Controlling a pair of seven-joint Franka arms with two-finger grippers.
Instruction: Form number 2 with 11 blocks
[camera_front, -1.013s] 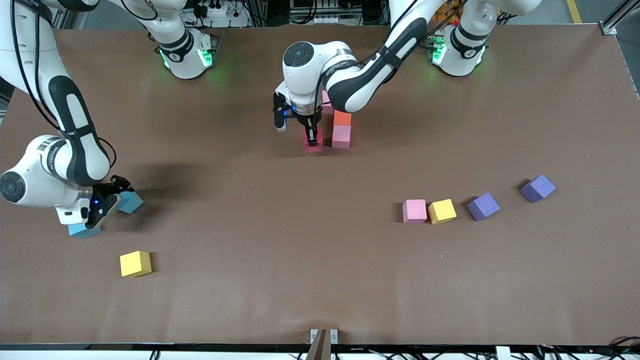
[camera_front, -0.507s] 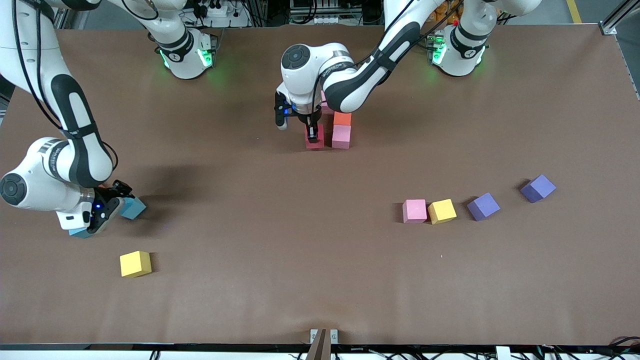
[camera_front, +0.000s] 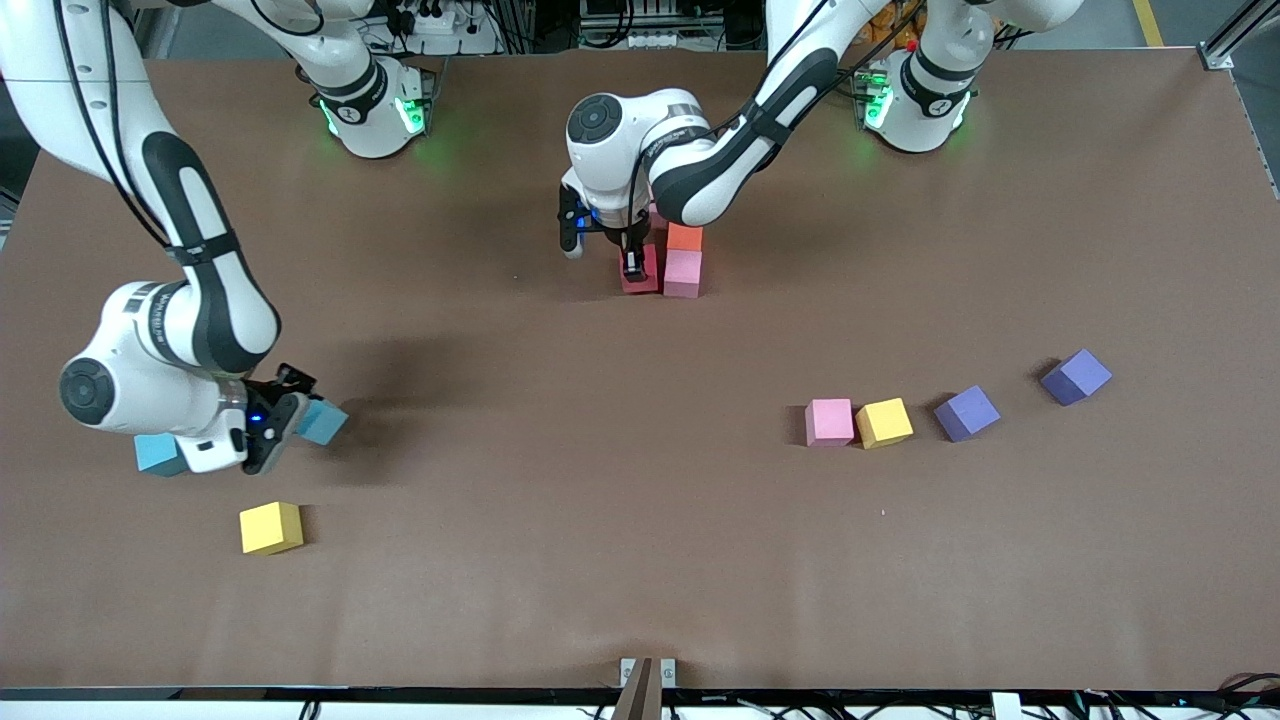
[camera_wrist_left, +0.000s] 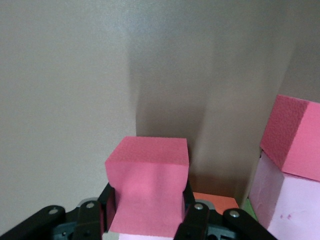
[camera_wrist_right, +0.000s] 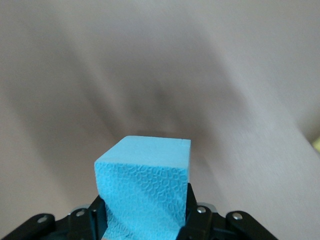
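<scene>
My left gripper (camera_front: 632, 264) is shut on a red block (camera_front: 641, 277) (camera_wrist_left: 147, 180), low over the table's middle and close beside a pink block (camera_front: 683, 273). The number 2 shows only as a small cluster there. It holds that pink block, an orange block (camera_front: 685, 237) (camera_wrist_left: 216, 201) and another pink block (camera_front: 652, 215), which my left arm mostly hides. My right gripper (camera_front: 295, 422) is shut on a light blue block (camera_front: 323, 421) (camera_wrist_right: 144, 182), above the table toward the right arm's end. In the wrist views my left gripper (camera_wrist_left: 148, 220) and right gripper (camera_wrist_right: 145, 220) clamp their blocks' sides.
A second light blue block (camera_front: 159, 453) lies beside my right hand, and a yellow block (camera_front: 270, 527) lies nearer the camera. Toward the left arm's end sit a pink block (camera_front: 829, 421), a yellow block (camera_front: 884, 422) and two purple blocks (camera_front: 966, 412) (camera_front: 1075, 376).
My right gripper has moved toward the table's middle with the light blue block, uncovering the second blue block. My left gripper has shifted the red block closer to the pink block.
</scene>
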